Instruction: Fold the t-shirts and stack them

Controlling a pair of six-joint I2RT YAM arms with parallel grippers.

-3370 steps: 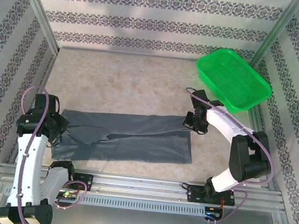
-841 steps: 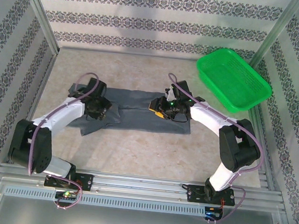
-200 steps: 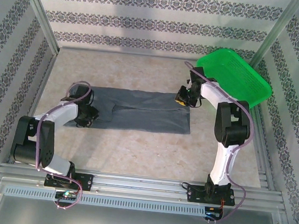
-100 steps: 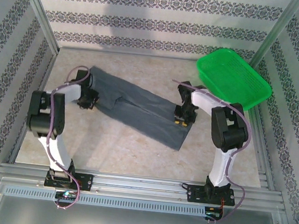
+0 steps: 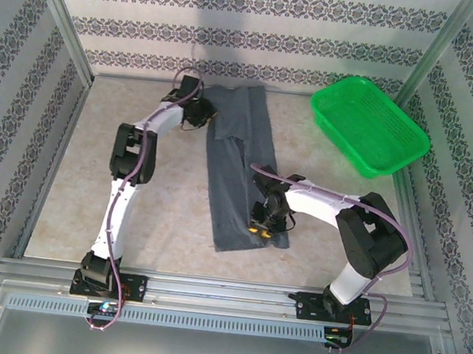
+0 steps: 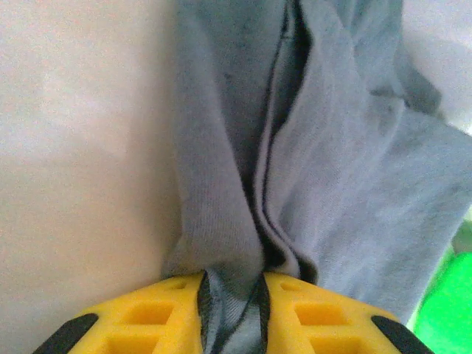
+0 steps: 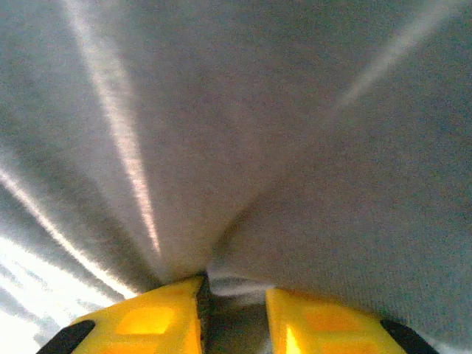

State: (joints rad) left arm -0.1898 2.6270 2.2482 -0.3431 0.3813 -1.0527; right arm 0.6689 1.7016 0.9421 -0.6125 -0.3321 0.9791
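Left pincer (image 5: 199, 115): at the upper middle of the top view, just left of the cloth's far end. It is nearly closed, and your left wrist view shows the yellow fingers nipping a bunched edge of the t-shirt. The bite looks shallow, so a sharp pull could drag the hem out
T-shirt (image 5: 231, 164): a long, narrow grey strip lying on the desk (image 5: 130, 208), running from the upper middle down to the lower middle of the top view. It is doubled lengthwise, with loose ridges near the far end. If you raise the two ends unevenly, the layers may slide apart and the fold will open
Right pincer (image 5: 263, 224): at the lower middle, on the right edge of the strip's near end. It is narrowly parted, with a tuck of cloth drawn between its fingers. You cannot tell how many layers it has, and catching only the upper one would leave the rest behind
Green basket (image 5: 371, 124): at the upper right, well apart from the cloth. Watch your right arm's elbow if you carry the near end towards the far end
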